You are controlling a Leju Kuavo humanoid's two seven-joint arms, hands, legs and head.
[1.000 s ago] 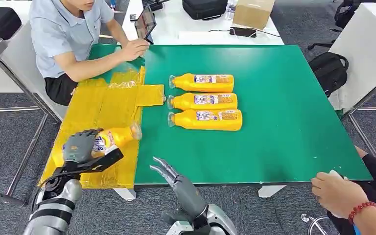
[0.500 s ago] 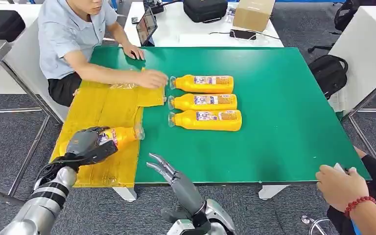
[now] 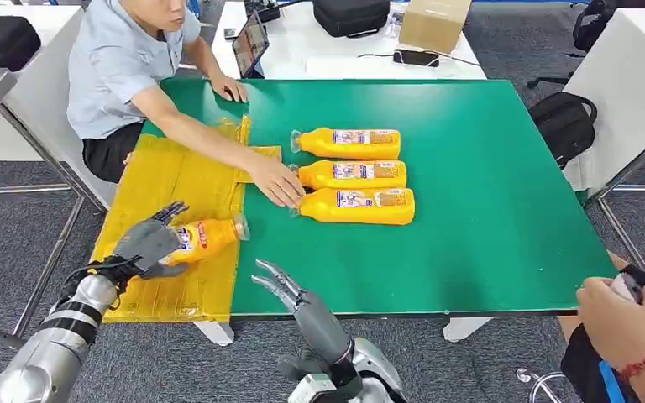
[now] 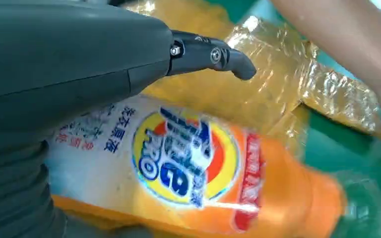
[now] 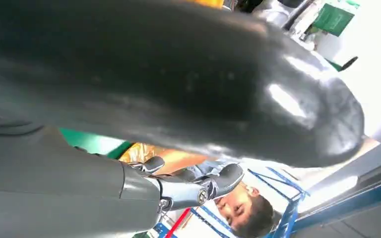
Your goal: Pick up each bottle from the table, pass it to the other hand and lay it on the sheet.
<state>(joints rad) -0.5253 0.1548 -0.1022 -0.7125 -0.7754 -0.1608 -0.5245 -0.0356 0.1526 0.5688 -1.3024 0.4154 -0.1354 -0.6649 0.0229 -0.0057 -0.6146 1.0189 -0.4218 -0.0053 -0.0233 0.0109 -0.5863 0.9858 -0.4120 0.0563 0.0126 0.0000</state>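
Observation:
An orange detergent bottle [image 3: 206,238] [image 4: 193,168] lies on its side on the yellow sheet [image 3: 176,180], cap toward the green table [image 3: 487,168]. My left hand [image 3: 151,243] is at the bottle's base with fingers [image 4: 213,54] spread apart and lifted off it. Three more orange bottles lie side by side on the table: far [image 3: 348,143], middle [image 3: 353,174], near [image 3: 357,206]. My right hand [image 3: 290,290] hovers at the table's front edge, fingers straight and apart, holding nothing.
A seated person at the far left reaches across the sheet, their hand [image 3: 277,185] at the caps of the middle and near bottles. Another person's hand [image 3: 626,319] is at the front right corner. A black backpack [image 3: 564,122] sits on the floor beyond the right edge.
My left hand has spread its fingers and let go of the bottle, which now rests on the sheet. The seated person's hand moved from the far bottle's cap toward the nearer bottles.

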